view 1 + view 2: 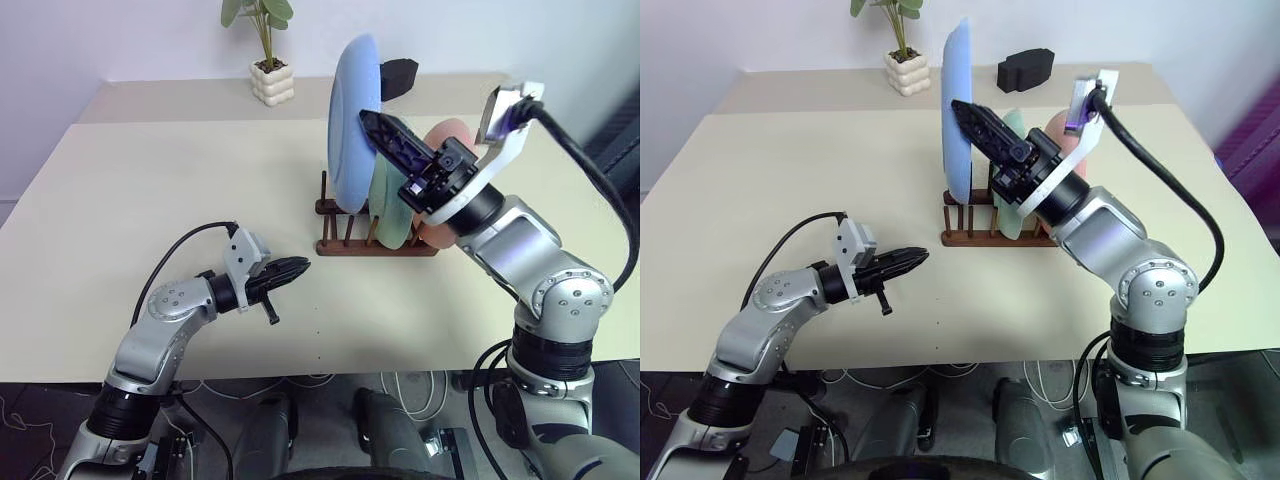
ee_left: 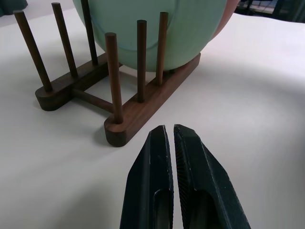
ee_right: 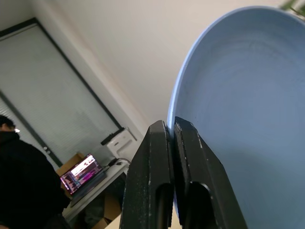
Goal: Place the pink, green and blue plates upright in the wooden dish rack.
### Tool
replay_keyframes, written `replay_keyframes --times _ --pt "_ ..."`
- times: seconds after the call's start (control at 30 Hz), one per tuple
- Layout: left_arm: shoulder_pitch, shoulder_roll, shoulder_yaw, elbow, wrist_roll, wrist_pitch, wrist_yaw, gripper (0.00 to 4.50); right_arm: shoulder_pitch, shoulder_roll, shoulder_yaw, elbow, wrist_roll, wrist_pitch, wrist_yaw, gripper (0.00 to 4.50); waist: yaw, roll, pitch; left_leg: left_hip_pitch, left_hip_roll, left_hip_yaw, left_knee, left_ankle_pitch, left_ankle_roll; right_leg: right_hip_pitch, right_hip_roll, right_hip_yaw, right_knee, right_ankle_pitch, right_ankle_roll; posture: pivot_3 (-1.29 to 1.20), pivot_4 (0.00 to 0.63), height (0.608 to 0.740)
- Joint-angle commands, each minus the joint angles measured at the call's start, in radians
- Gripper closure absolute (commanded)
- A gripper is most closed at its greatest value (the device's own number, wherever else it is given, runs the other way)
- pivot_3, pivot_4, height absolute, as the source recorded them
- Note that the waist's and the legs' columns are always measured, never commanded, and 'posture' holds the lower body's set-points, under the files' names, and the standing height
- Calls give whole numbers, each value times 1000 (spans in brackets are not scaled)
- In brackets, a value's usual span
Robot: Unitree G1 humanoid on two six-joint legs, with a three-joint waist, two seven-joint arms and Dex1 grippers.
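Up close, right pincer [image 3: 170, 125] pinches blue plate [image 3: 238, 105] rim; left pincer [image 2: 171, 131] closed, empty

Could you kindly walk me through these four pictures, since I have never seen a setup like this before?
This is a humanoid robot with two arms, each ending in a two-fingered black gripper. Two pictures come from cameras in its head, looking down over a pale table; the other two come from cameras on its wrists, looking along the fingers.

On the table stands a wooden dish rack with thin upright pegs. A green plate and a pink plate already stand in it. The right gripper is shut on the rim of the blue plate, holding it upright over the rack's free pegs. The left gripper is shut and empty, hanging just above the table in front of the rack.

At the back are a small potted plant and a black blocky object.
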Motion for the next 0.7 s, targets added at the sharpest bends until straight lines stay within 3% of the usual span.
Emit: replay_keyframes --times 0.03,0.7 --pt "2 6 25 -44 -6 -17 5 4297 0 3 -1 -12 24 -5 -13 4483 0 0 0 0 0 0 0 0 0 0 0 0 0 0 0 0 150 738" --pt "-3 3 28 -46 -9 -16 7 4297 15 7 21 51 51 26 -55 4483 0 0 0 0 0 0 0 0 0 0 0 0 -1 0 0 0 150 738"
